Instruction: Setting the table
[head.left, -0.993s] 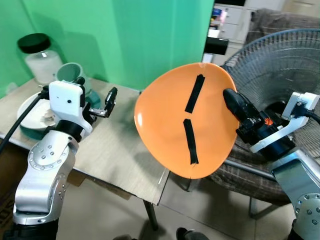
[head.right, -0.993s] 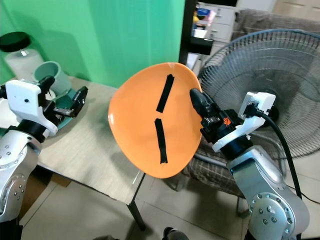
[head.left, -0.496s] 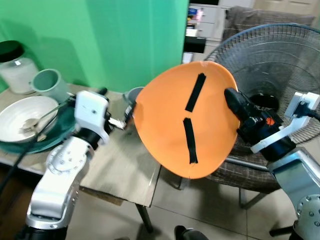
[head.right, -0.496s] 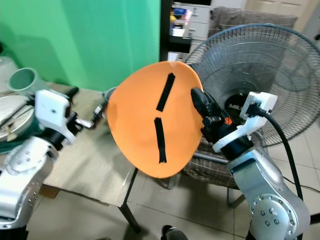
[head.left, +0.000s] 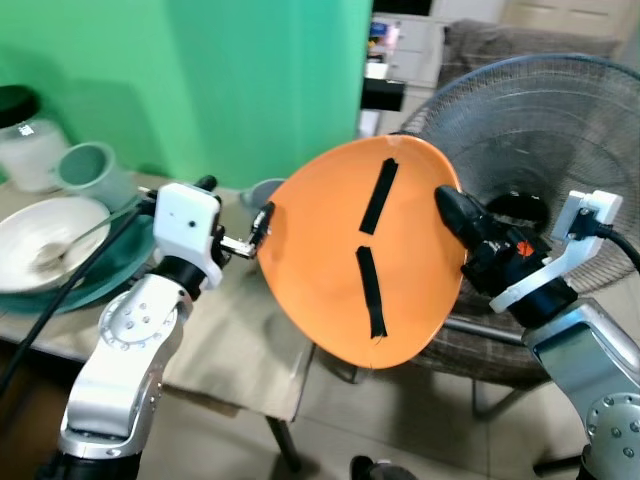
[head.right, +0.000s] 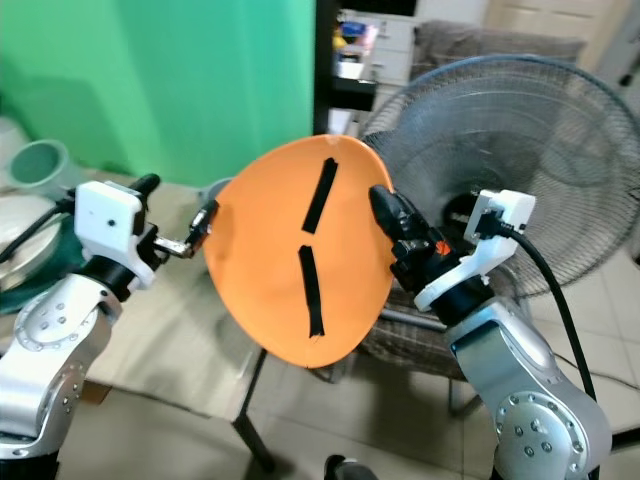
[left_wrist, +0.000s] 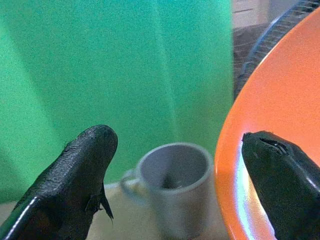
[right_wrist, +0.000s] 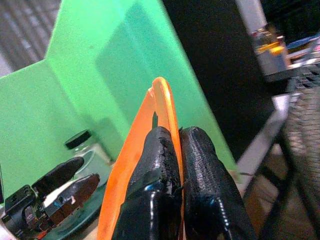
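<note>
Since half a second ago, our left hand (head.left: 262, 222) stays spread beside rim of round orange plastic plate with black tape strips (head.left: 362, 250). Right hand (right_wrist: 176, 150) pinches plate, tilted midair (not yet on counter (head.left: 240, 320)). Placement left.

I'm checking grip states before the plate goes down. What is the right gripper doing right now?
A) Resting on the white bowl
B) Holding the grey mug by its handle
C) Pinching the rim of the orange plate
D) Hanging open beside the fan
C: the right gripper has its two black fingers closed on the edge of the orange plate, which it holds tilted up in the air next to the table.
</note>
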